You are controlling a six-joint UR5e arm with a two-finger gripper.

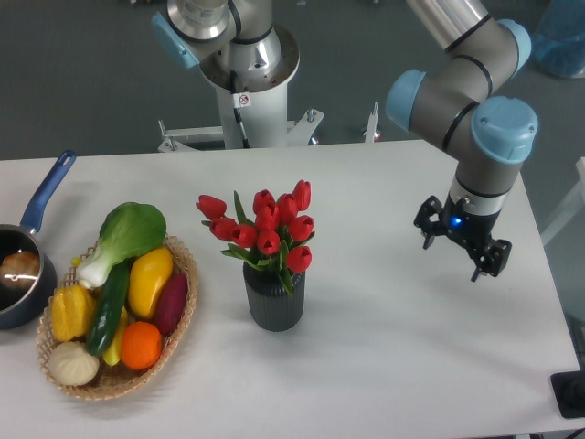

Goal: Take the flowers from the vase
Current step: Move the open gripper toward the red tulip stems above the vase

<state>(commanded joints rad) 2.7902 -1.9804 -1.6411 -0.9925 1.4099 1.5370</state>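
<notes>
A bunch of red tulip flowers [265,227] with green leaves stands upright in the vase [274,301], a short dark ribbed cylinder near the table's middle. My gripper [452,259] hangs above the table well to the right of the flowers, far apart from them. Its fingers stand open with nothing between them.
A wicker basket [178,325] full of toy vegetables and fruit sits to the left of the vase. A blue-handled saucepan [27,251] stands at the far left edge. The robot's base [247,69] rises behind the table's back edge.
</notes>
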